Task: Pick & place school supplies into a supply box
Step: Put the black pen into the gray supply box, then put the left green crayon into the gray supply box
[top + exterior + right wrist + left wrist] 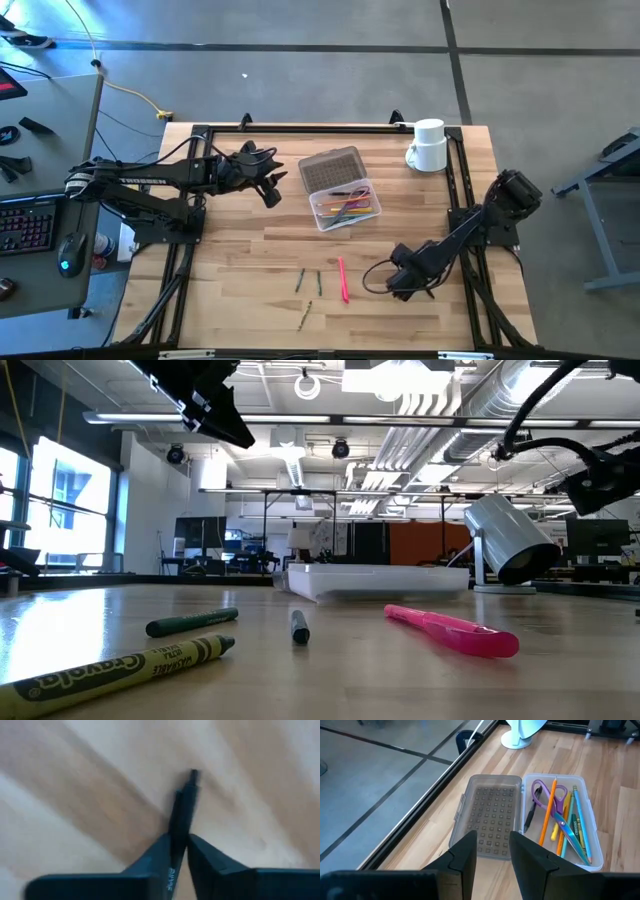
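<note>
Wood table [250, 300]; right tool [179, 840] pinching slim black pen [182, 815]; left tool [492, 850] parted, empty.

Clear supply box [592, 822] with grey, dot-textured lid [487, 815]. Inside: purple-handled scissors [555, 807], orange pencil [548, 810]. On pale striped wood table [240, 300]: pink pen [343, 279], green crayons [300, 279]. White desk lamp.
</note>
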{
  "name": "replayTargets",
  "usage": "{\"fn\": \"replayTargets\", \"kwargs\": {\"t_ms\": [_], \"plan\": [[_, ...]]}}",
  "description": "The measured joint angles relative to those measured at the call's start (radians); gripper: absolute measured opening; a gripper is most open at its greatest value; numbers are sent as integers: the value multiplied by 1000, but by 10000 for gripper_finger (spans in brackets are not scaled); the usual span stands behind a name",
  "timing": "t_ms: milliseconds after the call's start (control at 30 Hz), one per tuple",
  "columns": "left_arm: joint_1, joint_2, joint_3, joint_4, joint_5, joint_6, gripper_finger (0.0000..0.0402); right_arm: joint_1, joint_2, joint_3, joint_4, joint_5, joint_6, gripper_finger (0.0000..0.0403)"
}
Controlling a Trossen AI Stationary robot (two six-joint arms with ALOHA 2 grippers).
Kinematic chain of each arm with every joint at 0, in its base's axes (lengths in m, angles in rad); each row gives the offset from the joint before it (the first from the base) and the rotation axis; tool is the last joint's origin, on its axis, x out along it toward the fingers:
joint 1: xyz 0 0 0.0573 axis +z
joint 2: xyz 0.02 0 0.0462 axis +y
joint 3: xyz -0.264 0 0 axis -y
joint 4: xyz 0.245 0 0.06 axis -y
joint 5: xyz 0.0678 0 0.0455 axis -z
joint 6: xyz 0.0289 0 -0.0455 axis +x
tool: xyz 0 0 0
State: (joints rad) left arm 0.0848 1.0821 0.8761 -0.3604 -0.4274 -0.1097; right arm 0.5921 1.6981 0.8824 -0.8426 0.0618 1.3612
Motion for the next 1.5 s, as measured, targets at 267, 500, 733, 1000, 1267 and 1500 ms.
{"fn": "replayTargets", "kwargs": {"t_ms": [267,500,733,1000,1267,1500], "plan": [[0,0,0,13,0,0,150,-111,-18,123,128,289,-235,24],[0,0,0,22,0,-1,150,-301,-19,324,221,453,-880,8],[0,0,0,20,0,-3,150,-527,-8,376,226,231,-1502,5],[0,0,0,16,25,-4,150,-669,66,377,204,-15,-1633,10],[0,0,0,18,82,-27,150,-682,167,377,215,44,-1645,32],[0,0,0,18,80,-27,150,-681,164,378,243,7,-1654,80]]}}
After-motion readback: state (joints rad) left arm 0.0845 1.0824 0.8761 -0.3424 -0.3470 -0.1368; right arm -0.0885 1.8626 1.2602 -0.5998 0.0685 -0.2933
